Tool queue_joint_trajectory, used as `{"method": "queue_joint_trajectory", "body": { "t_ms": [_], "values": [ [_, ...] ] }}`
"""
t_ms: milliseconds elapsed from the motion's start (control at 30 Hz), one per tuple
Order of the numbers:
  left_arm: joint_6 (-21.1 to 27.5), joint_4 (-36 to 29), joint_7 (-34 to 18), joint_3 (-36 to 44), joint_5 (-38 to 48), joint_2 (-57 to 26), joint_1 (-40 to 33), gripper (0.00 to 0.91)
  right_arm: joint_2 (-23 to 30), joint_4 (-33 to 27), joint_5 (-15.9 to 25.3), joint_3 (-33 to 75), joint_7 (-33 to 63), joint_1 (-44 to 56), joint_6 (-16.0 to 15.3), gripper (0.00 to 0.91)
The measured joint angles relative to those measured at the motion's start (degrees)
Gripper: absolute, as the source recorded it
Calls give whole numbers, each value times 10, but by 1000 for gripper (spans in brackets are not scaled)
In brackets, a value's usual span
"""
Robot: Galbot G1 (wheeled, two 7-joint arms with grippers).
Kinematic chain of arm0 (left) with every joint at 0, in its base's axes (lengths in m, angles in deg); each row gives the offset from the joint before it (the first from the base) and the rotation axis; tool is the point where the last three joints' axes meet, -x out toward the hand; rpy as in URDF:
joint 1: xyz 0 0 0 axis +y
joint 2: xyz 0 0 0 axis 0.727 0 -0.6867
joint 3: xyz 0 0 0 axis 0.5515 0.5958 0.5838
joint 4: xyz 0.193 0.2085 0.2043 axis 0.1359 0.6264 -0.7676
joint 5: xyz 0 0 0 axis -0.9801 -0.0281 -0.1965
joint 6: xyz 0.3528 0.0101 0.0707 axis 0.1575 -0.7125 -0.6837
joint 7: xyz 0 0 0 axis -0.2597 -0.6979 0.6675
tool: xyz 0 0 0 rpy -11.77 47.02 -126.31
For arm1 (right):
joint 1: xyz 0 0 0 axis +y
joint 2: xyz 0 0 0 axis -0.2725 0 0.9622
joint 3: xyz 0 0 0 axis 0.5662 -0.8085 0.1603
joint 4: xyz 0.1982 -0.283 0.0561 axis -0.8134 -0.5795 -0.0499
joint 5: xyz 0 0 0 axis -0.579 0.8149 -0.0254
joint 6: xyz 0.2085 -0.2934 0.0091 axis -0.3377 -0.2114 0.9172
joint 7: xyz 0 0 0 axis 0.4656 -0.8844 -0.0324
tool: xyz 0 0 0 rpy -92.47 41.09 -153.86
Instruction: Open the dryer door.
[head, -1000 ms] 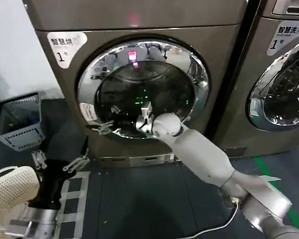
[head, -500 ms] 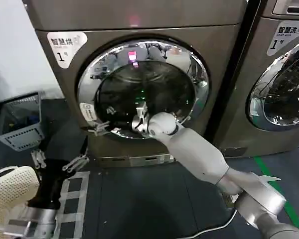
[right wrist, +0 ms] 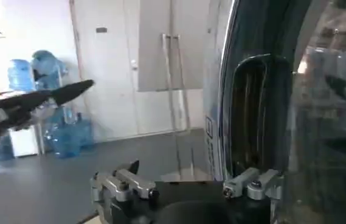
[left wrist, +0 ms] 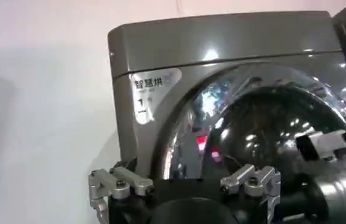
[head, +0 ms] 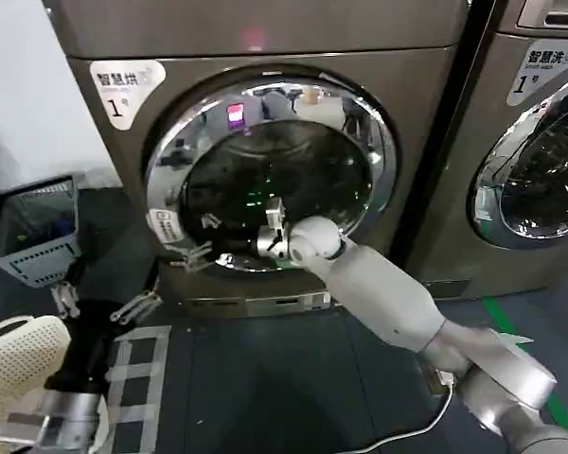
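Head view: right gripper (head: 271, 230), fingers spread, is pressing at the lower part of the dryer (head: 265, 142) door (head: 270, 175), which appears barely ajar; most of the swing remains. Left gripper (head: 104, 305), open, is idling by the floor.

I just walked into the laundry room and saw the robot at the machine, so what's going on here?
The robot is working on opening the dryer door. Its right gripper is up against the lower part of the round door, fingers spread. The left gripper hangs low by the floor, open and idle, near a grey basket. A second machine stands alongside.
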Motion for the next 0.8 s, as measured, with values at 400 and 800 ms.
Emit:
{"method": "queue_joint_trajectory", "body": {
  "t_ms": [400, 800],
  "values": [
    [19, 39, 0, -58, 95, -52, -33, 907, -68, 86, -24, -24, -16, 5, 1, 907],
    [24, 90, 48, -131, 182, -124, -64, 907, -135, 148, -37, -28, -80, 14, 20, 907]
  ]
}}
